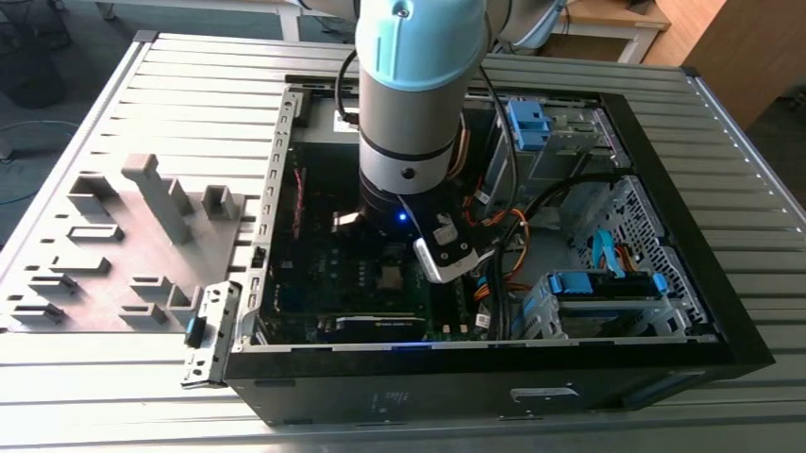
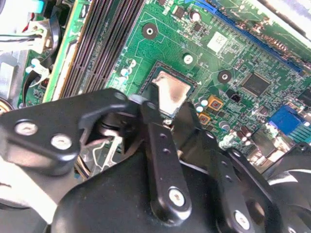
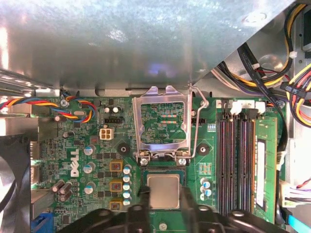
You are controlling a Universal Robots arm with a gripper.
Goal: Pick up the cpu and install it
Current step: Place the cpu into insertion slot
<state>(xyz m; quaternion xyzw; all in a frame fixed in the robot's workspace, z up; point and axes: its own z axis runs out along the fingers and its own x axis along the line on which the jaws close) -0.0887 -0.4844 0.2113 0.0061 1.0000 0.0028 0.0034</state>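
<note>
The cpu, a small square chip with a silver-grey top, lies in the dark socket on the green motherboard, also seen as cpu in the second wrist view. My gripper hangs right over it. Its black fingers are on two opposite sides of the chip, and the gripper is still closing, not yet shut on it. In the exterior view the arm reaches down into the open computer case, with the chip a pale square beneath the wrist.
The socket's metal retention frame stands flipped open beside the socket, its lever raised. Memory slots run alongside, cable bundles hang near. A graphics card sits near the case's front wall. A grey fixture tray lies at the exterior view's left.
</note>
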